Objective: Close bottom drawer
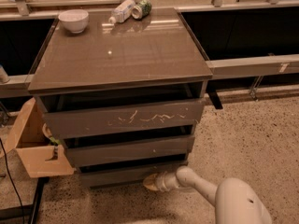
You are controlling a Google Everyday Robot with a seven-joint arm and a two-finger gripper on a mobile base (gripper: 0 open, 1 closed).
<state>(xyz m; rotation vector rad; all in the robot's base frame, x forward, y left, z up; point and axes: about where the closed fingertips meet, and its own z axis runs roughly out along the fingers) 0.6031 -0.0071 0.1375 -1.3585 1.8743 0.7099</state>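
The bottom drawer [133,172] is the lowest, plain dark grey-brown front of the cabinet [119,55]. It stands slightly out, with a dark gap above it. Above it are the medium front with a white speck [128,150] and the large scratched front [126,118]. My gripper [150,182] is low near the floor, at the lower right part of the bottom drawer's front, touching or nearly touching it. The white arm [210,192] reaches in from the lower right.
A white bowl [74,20], a plastic bottle [121,11] and a green can [141,8] lie on the cabinet top. An open cardboard box [32,146] stands at the cabinet's left. Speckled floor [252,129] stretches to the right. A rail runs behind.
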